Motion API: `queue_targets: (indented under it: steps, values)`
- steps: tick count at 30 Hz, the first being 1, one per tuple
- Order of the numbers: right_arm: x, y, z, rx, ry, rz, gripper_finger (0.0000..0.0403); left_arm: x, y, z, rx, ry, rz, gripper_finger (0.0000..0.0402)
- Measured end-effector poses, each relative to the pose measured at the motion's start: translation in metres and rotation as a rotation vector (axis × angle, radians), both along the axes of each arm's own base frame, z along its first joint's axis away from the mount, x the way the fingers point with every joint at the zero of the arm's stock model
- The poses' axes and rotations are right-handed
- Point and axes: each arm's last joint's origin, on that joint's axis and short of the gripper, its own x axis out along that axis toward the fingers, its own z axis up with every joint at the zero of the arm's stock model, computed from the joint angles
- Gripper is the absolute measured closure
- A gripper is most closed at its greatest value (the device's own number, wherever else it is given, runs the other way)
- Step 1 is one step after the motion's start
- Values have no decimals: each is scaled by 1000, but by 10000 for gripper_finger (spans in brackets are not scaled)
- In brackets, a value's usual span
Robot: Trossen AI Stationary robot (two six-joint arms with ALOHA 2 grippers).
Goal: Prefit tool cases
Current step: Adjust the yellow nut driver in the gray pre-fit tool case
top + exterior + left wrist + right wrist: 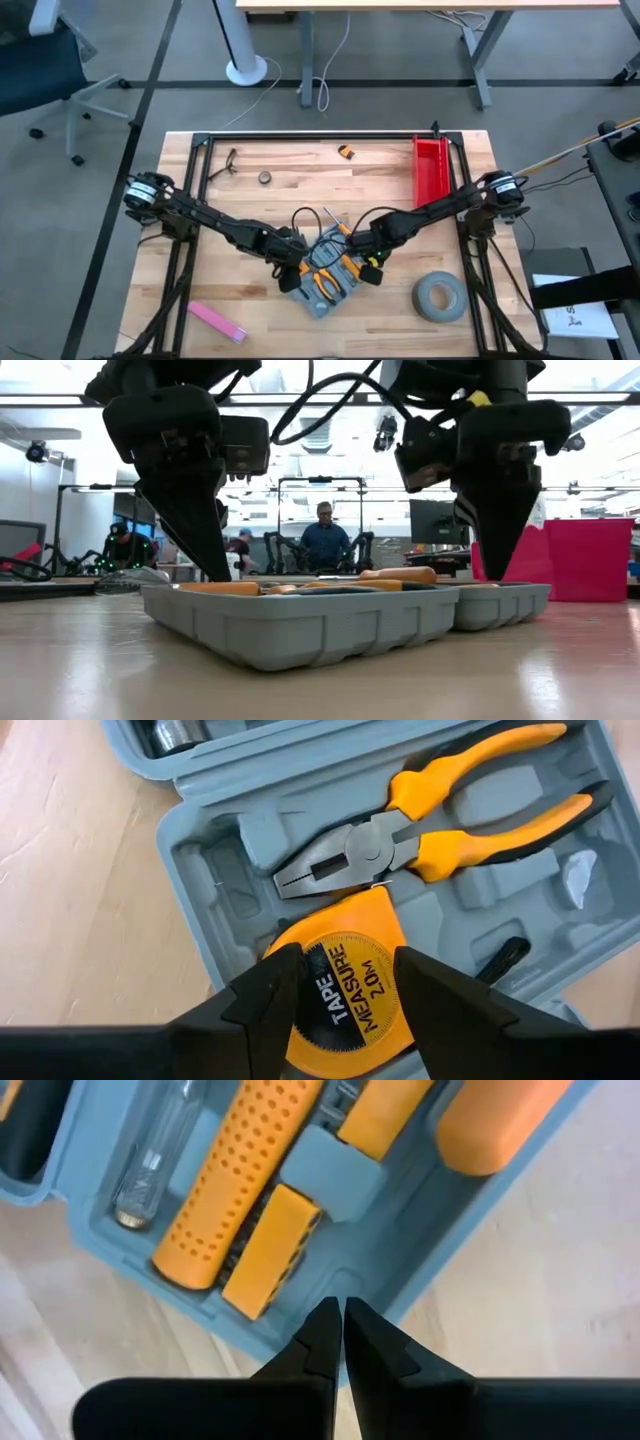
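Between the fingertips of the left gripper [345,995] sits a round yellow tape measure [345,985], clamped from both sides and lowered over its recess in the open blue-grey tool case [325,275]; pliers [440,825] lie seated just ahead of it. Alongside, the right gripper [335,1330] is pressed together, empty, its tips at the case's rim. Risk, as judged: a tilted release leaves the tape measure riding on the recess edge, or shifts the case if the right gripper slips off.
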Motion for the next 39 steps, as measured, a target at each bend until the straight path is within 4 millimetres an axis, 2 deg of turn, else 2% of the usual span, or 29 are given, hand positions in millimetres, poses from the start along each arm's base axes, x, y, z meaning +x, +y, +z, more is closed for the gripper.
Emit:
queue_targets:
  steps: [10, 16, 21, 26, 30, 39]
  values:
    - [9, -3, 12, -114, -149, -73, 391, 0, 0, 0, -3, 2, 7, 219]
    - [15, -6, 19, -208, -198, -140, 335, 0, 0, 0, -3, 2, 8, 224]
    - [17, -17, 20, -258, -212, -232, 283, 0, 0, 0, -3, 2, 8, 222]
    - [24, -27, 15, -264, -232, -249, 252, 0, 0, 0, -5, 2, 10, 216]
    - [34, -40, 7, -270, -262, -257, 242, 0, 0, 0, -5, 2, 12, 217]
    - [40, -60, 9, -263, -306, -250, 250, 0, 1, 0, -8, 4, 20, 220]
